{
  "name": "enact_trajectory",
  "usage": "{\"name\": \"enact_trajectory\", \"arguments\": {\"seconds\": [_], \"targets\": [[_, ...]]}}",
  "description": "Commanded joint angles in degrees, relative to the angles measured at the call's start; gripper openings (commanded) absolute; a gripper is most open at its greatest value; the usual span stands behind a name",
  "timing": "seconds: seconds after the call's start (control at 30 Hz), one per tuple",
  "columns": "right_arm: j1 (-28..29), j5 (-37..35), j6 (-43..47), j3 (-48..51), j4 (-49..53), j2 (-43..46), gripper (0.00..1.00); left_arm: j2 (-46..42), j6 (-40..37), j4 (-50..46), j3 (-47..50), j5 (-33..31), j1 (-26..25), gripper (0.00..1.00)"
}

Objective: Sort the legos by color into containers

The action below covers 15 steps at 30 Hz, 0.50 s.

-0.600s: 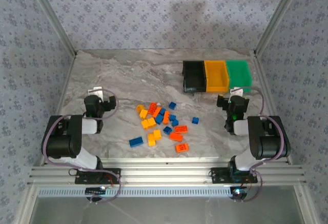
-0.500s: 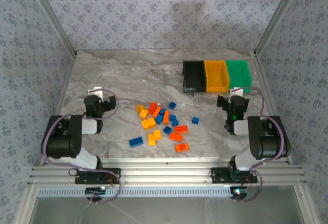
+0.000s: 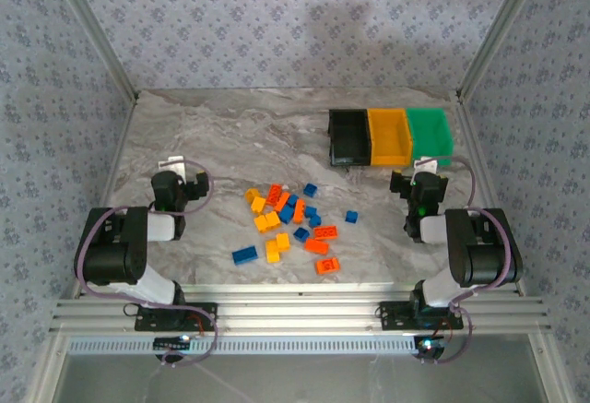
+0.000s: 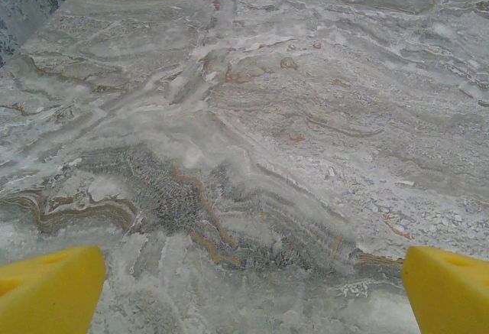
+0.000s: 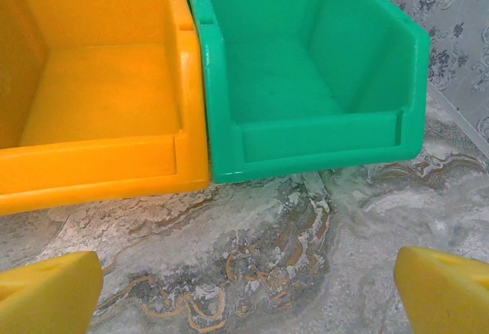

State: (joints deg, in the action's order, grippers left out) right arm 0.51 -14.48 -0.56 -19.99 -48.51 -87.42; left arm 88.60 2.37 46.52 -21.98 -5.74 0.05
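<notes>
While the left gripper (image 3: 184,174) and right gripper (image 3: 422,172) both stand wide open and empty | bricks (image 3: 290,223) lie heaped mid-way across the table (image 3: 230,136), well apart from the bins (image 3: 388,158) | risk: crowded heap, so fingers may pinch two colours at once or scatter neighbours

Robot lab test booth, patterned walls (image 3: 277,16), aluminium frame rails (image 3: 295,311), marble-look tabletop (image 3: 240,136)

legos (image 3: 324,232) loosely clustered, containers (image 3: 391,137) side by side.

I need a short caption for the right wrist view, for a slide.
Open right gripper facing the yellow-orange bin and the empty green bin on the marble table.
</notes>
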Motion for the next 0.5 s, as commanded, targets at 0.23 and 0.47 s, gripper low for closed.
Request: {"name": "enact_trajectory", "arguments": {"seconds": [0.23,0.47], "targets": [[-0.26,0.51,-0.23,-0.84,-1.32,0.05,1.0,-0.53,-0.6,0.49,-1.58,0.82,0.38,1.0],[-1.1,0.74,-1.54,-0.4,0.07,2.22,1.0,-3.11,-0.2,-3.56,-2.91,-0.36,0.27,1.0]]}}
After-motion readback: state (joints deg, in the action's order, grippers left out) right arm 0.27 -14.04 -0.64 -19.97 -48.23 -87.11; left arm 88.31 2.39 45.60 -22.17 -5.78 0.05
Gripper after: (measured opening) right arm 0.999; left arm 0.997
